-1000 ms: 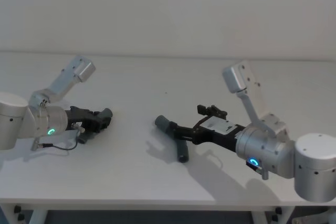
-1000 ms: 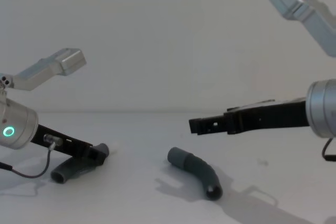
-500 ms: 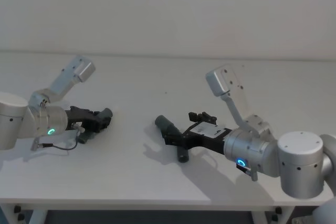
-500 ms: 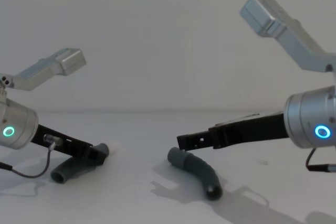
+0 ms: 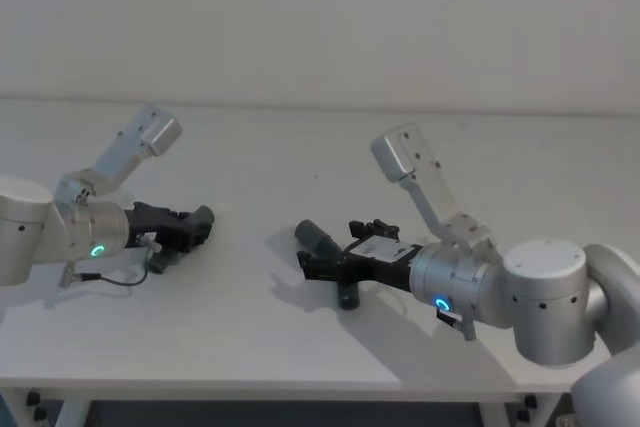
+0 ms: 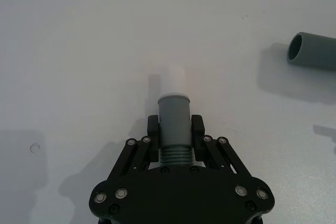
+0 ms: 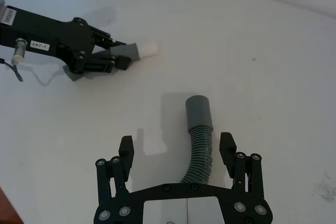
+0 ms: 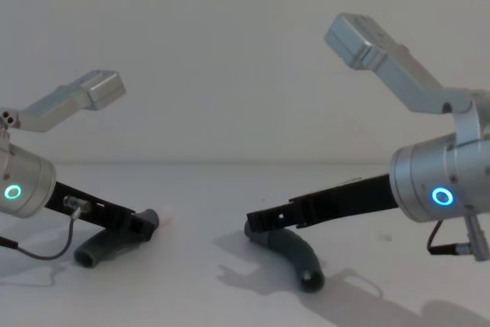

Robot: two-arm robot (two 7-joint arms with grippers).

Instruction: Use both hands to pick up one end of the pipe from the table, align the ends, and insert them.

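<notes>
Your right gripper point(image 7: 177, 144) stands wide open astride the collared piece point(image 7: 199, 113), fingers clear of it. Your left gripper point(image 6: 175, 128) clamps the white-tipped piece point(image 6: 174, 109), well left of the collared piece.

Right gripper point(image 7: 177, 141) spread wide, fingers either side of ribbed collared pipe piece point(image 7: 200, 129), not touching. Piece lies on white table point(image 7: 273, 56), collar end far from gripper. Farther off, left gripper point(image 7: 118, 57) clamps white-tipped piece point(image 7: 139, 50), tip protruding.

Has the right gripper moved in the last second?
Yes. In the chest view the right gripper dropped and slid left, reaching the collared pipe piece, which stayed put.
</notes>
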